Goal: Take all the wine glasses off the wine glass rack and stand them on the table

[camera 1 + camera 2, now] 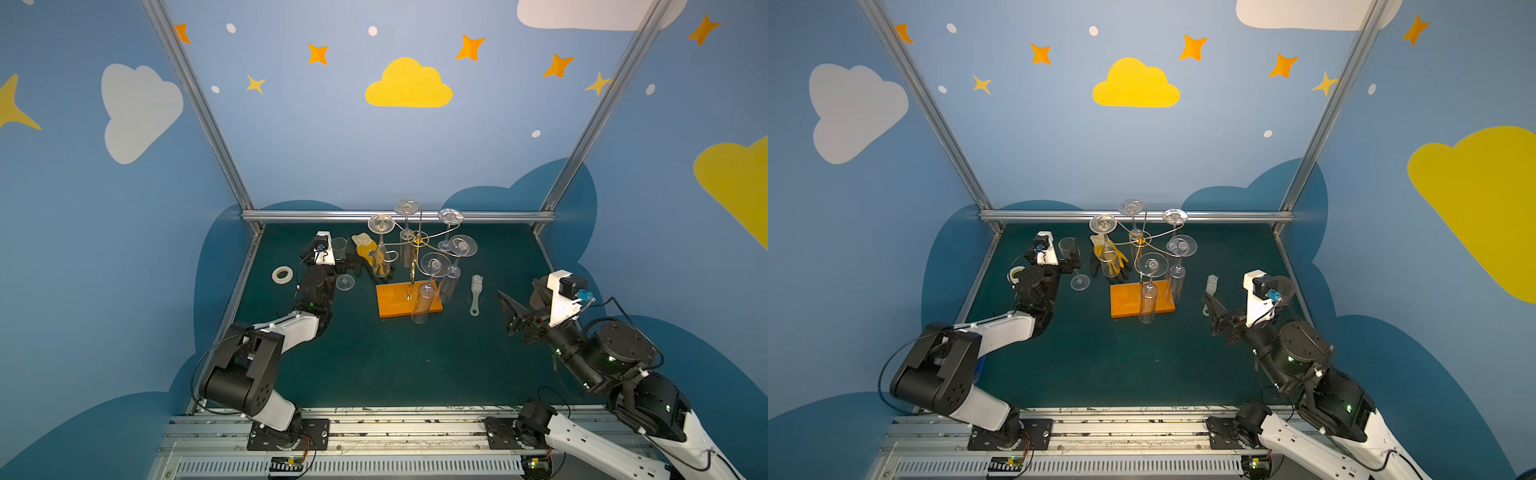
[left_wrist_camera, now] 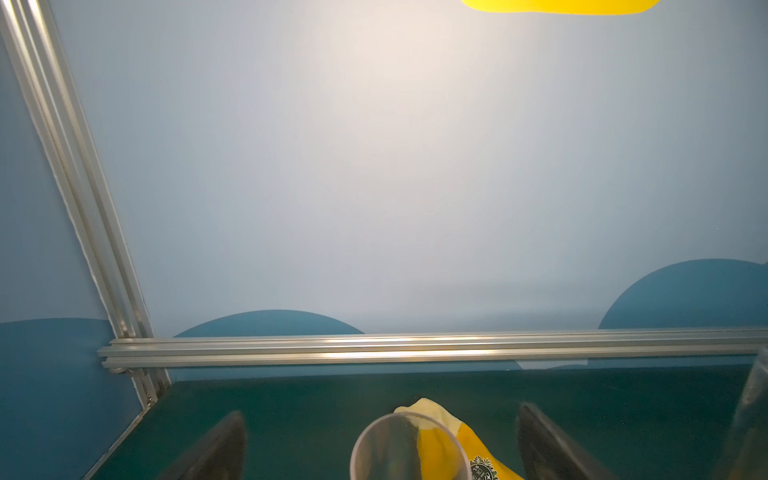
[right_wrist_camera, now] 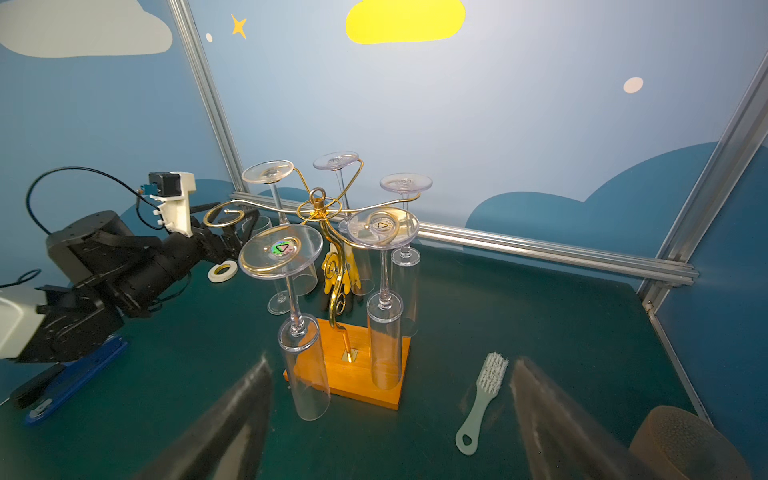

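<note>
1 wine glass stands upright on the table, between the fingers of the spread left pincer, near the wine glass rack — 5 hanging glasses there. Right pincer: spread, empty. Probably light, stiff, slick, easily tipped — grip the bowl.

wine glass rack mid-table | brush right of it | glove behind-left (tape roll farther left)

Wine glass cut off by edge; stapler partly hidden under left arm
</note>
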{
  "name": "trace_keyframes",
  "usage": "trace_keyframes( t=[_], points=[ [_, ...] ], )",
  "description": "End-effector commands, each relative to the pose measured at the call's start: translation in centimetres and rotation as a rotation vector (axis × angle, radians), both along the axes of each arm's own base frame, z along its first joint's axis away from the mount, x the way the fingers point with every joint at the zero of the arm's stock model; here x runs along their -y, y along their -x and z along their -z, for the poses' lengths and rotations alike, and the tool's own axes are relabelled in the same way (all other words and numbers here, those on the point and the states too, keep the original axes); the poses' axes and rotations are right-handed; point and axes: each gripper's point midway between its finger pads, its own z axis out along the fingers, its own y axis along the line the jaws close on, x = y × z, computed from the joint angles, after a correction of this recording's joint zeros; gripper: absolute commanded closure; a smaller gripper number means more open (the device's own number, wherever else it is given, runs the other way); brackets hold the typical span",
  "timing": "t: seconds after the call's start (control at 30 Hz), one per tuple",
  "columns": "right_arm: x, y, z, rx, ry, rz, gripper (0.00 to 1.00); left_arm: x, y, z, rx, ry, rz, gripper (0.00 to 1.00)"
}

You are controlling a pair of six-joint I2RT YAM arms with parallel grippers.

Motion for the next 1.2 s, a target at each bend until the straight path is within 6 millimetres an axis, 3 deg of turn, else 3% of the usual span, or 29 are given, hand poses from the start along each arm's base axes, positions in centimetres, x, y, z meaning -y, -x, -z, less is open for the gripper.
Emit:
trace_keyframes(
  t=[0.0,0.1,0.4,0.63,0.83,1.17],
  points=[
    [0.5,0.0,-1.5,0.022,-0.024,0.016,0.11,-1.5,1.6,0.0,-0.100,0.056,-0.058,0.01],
    [0.7,0.1,-2.1,0.030,-0.044,0.023,0.11,-2.4,3.2,-1.6,-0.153,0.082,-0.079,0.01],
    [0.2,-0.2,-1.8,-0.005,-0.067,0.019,0.11,-4.1,10.9,-2.9,-0.231,0.197,-0.044,0.01],
    [-1.9,-1.3,-1.0,-0.047,-0.045,-0.002,0.11,-3.4,15.2,-5.1,-0.260,0.231,0.067,0.01],
    [-3.6,-2.8,-0.2,-0.085,-0.028,0.003,0.11,-3.0,16.7,-5.6,-0.299,0.280,0.106,0.01],
    [-4.8,-4.1,0.8,-0.185,-0.080,-0.013,0.11,-1.8,16.9,-6.2,-0.304,0.327,0.172,0.01]
  ],
)
